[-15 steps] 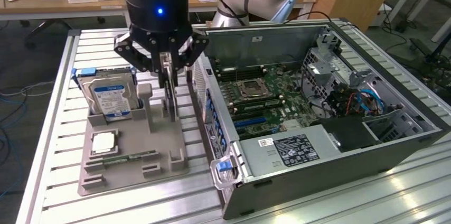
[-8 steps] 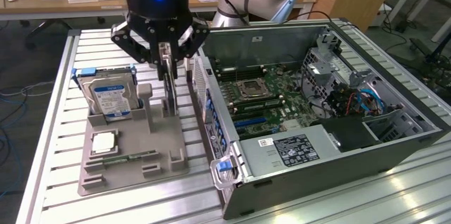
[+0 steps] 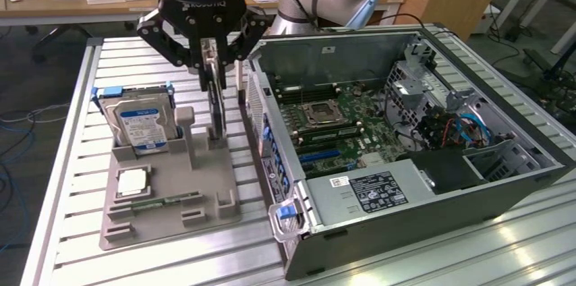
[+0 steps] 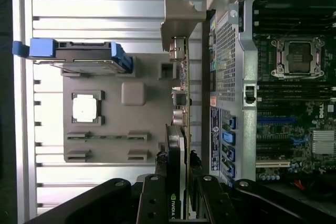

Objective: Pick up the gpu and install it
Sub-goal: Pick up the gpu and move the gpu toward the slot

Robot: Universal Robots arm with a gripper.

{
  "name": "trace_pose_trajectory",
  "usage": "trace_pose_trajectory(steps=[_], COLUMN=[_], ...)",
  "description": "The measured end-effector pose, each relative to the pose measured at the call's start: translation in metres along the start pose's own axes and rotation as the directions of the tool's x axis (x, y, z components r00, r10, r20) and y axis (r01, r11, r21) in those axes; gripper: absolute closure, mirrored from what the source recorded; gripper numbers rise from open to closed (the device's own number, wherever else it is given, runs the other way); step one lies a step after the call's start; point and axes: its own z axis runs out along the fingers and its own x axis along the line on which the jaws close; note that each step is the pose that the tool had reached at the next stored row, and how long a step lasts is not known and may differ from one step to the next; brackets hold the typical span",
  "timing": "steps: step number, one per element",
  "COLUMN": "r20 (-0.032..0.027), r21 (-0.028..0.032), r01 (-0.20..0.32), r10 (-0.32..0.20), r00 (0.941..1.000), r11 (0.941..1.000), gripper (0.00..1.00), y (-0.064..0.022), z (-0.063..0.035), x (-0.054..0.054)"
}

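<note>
Grip: my end effector (image 3: 214, 63) is closed partway on the top edge of the gpu (image 3: 216, 110), which stands on edge at the grey holder (image 3: 171, 188) beside the open computer case (image 3: 405, 208). I judge the card light, stiff and fragile, best pinched by its flat faces.

The slatted metal table (image 3: 77, 198) bears a grey parts holder (image 3: 193, 178) just beside an open computer case (image 3: 396, 222).
</note>
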Motion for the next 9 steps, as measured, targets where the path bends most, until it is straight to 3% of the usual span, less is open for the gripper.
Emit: trace_pose_trajectory(steps=[9], r20=[0.0], r21=[0.0002], r01=[0.0], r10=[0.0], r00=[1.0], r11=[1.0], gripper=[0.73], y=[0.0002], z=[-0.0048], x=[-0.0001])
